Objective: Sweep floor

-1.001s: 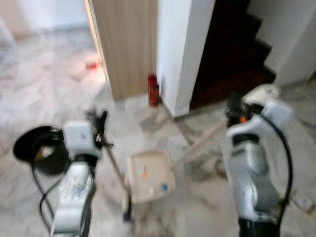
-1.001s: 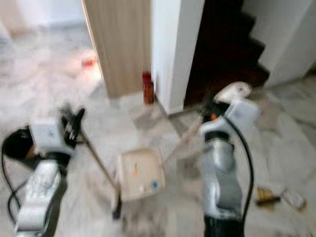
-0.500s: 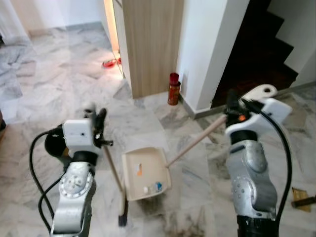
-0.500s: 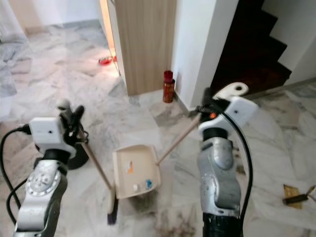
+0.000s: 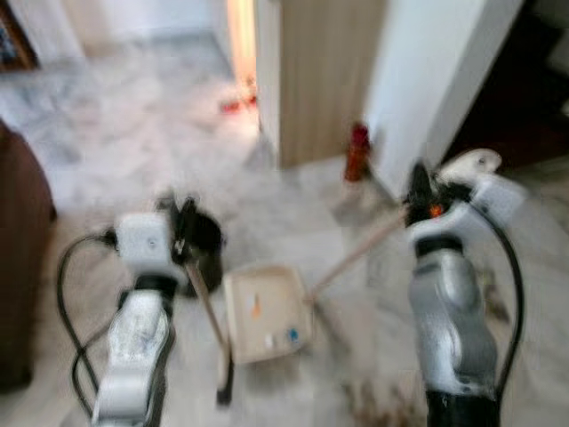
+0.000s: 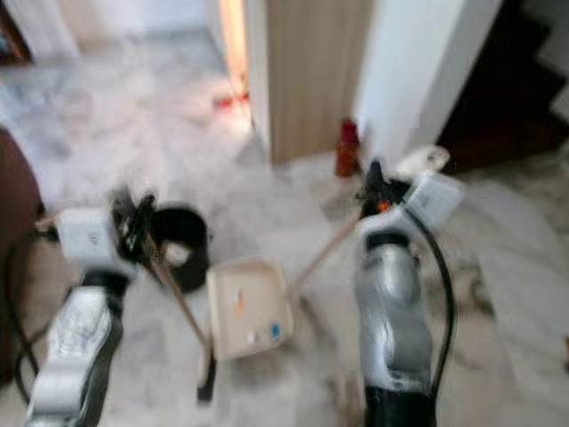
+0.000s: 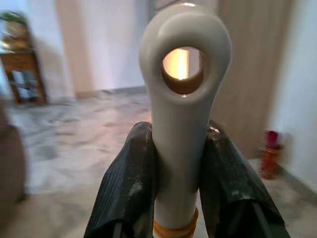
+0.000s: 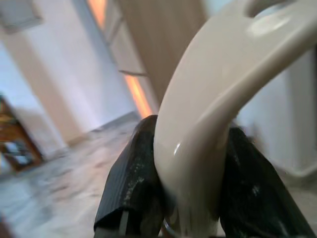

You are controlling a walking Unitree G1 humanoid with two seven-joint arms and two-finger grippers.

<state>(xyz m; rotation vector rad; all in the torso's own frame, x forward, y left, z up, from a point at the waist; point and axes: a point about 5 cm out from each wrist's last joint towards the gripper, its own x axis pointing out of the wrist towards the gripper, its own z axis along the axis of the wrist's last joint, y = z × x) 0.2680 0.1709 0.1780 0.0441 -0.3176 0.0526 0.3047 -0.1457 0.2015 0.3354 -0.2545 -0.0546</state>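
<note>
The left gripper [image 7: 179,198] had its jaws clamped on the broom [image 5: 206,311]; the right gripper [image 8: 190,188] clamped the dustpan [image 5: 265,313] handle, pan held off the floor [image 5: 133,160] at 6 o'clock.

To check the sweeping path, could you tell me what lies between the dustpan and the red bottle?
Bare marble floor between the dustpan and the red bottle, in both eye views.

Home hallway: marble floor [image 5: 116,133], wooden door [image 5: 324,80], white wall [image 5: 427,80], dark staircase [image 6: 484,107].
</note>
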